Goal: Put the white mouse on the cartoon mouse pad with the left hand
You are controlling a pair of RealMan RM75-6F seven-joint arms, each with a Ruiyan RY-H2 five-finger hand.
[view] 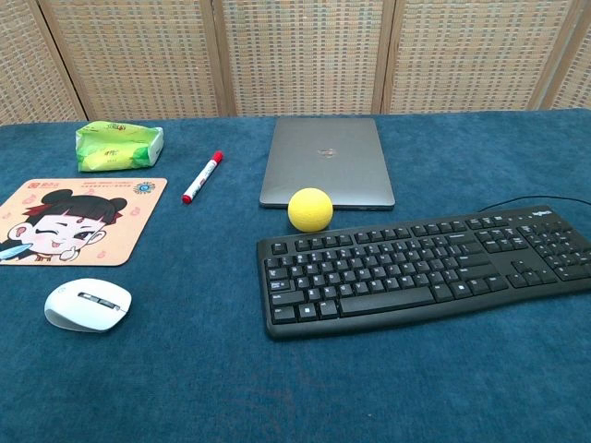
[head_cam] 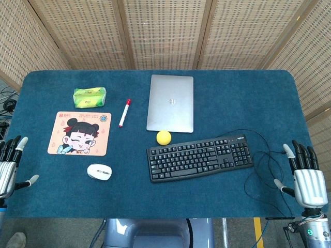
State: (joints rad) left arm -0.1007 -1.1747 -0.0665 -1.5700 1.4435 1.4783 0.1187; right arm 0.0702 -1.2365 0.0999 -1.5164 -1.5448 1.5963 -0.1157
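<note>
The white mouse (head_cam: 99,172) (view: 88,304) lies on the blue table cloth just in front of the cartoon mouse pad (head_cam: 80,133) (view: 74,220), apart from it. My left hand (head_cam: 10,165) hovers at the table's left edge, well left of the mouse, fingers spread and empty. At the table's right edge my right hand (head_cam: 306,176) is also spread and holds nothing. Neither hand shows in the chest view.
A black keyboard (head_cam: 200,157) (view: 429,268) with its cable lies right of the mouse. A yellow ball (head_cam: 164,137) (view: 310,209) sits before a closed laptop (head_cam: 170,103) (view: 325,161). A red marker (head_cam: 124,113) (view: 202,177) lies right of the pad and a green packet (head_cam: 90,97) (view: 118,146) behind it.
</note>
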